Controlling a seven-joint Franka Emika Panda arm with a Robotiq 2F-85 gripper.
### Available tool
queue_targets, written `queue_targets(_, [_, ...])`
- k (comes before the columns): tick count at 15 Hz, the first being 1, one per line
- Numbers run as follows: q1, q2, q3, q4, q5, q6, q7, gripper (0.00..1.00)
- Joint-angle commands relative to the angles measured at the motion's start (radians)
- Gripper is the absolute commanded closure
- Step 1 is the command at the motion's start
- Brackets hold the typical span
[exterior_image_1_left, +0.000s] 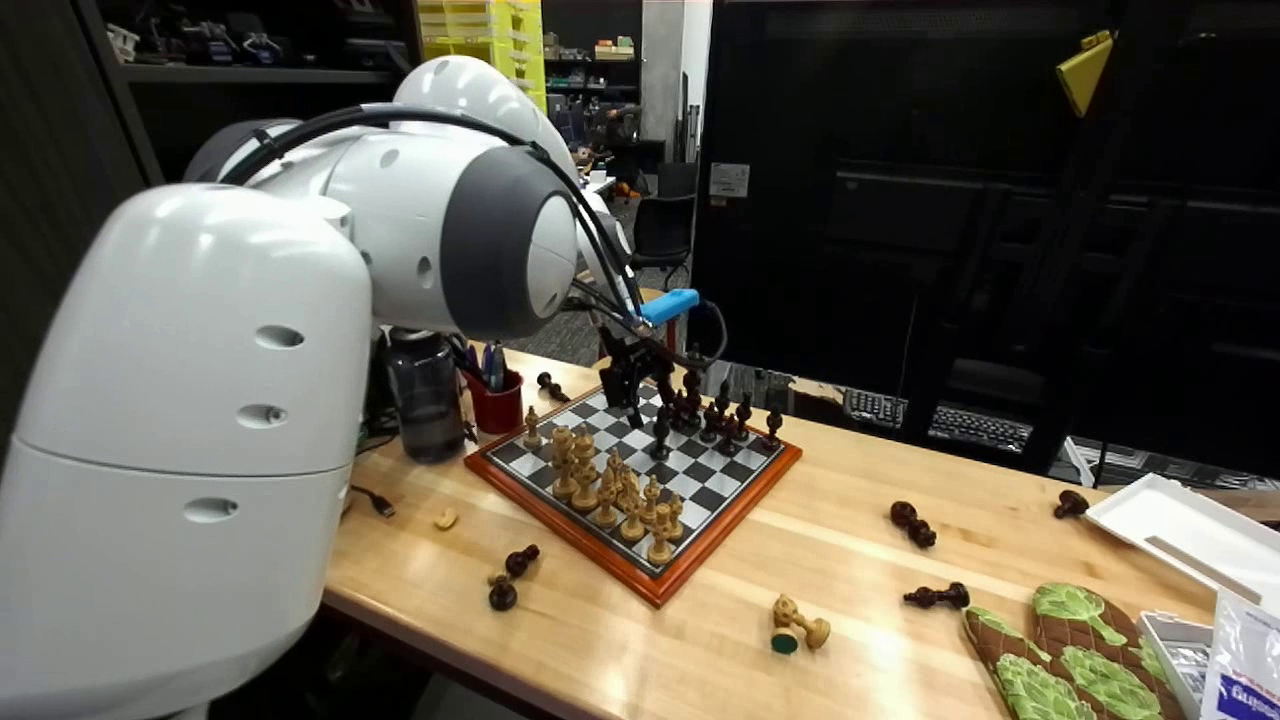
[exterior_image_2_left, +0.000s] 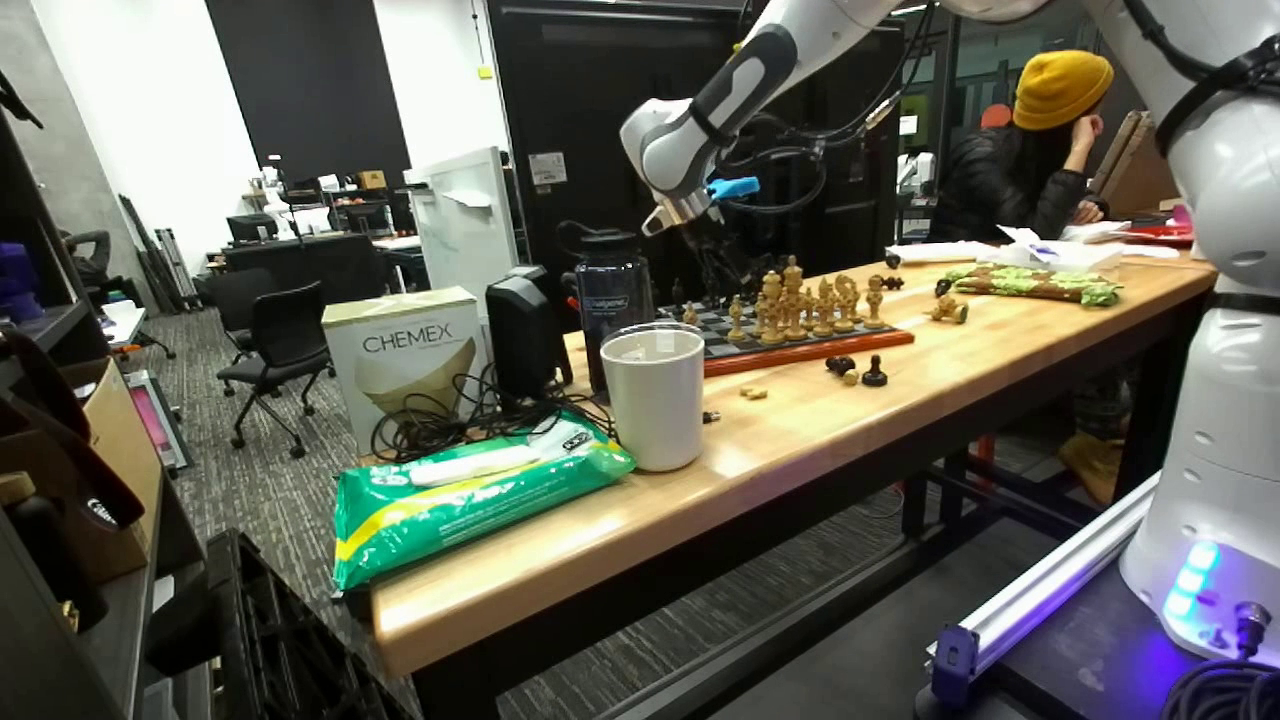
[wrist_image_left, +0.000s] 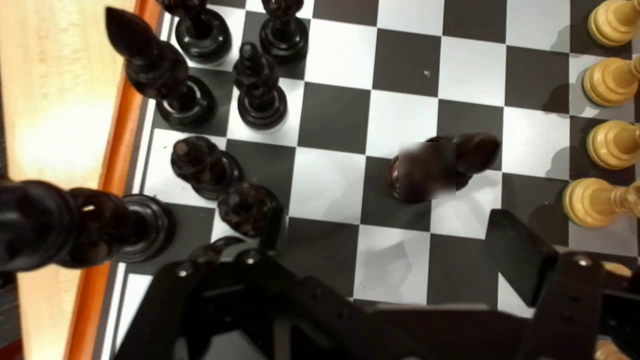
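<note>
The gripper (wrist_image_left: 387, 225) hangs low over the chessboard (exterior_image_1_left: 735, 511), spread wide and seemingly empty, close to a lone dark chess piece (wrist_image_left: 435, 167) standing near mid-board. Around it, dark pieces (wrist_image_left: 257, 77) and pale pieces (wrist_image_left: 607, 81) gather along opposite edges, presumably set as two opposing sides. Off the chessboard stands a bottle (exterior_image_2_left: 612, 280) marked "nalgene"; farther away is a box (exterior_image_2_left: 400, 365) lettered "CHEMEX".

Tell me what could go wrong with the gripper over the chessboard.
Toppling: the open gripper has one finger apparently close to a neighbouring dark piece, so a sideways move could knock it over.
Missing: the wrist view shows the lone dark piece beyond the fingertips, so closing now might catch nothing.
Bumping: light pieces stand on the opposite side, so drifting there could disturb them.
</note>
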Motion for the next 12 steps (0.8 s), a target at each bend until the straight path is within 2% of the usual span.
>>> queue_targets(1, [-0.043,-0.084,0.005,-0.063,0.125,0.083,-0.099,0.00])
queue_targets(12, [-0.148,-0.222,-0.003,-0.175,0.521,0.215,-0.436,0.00])
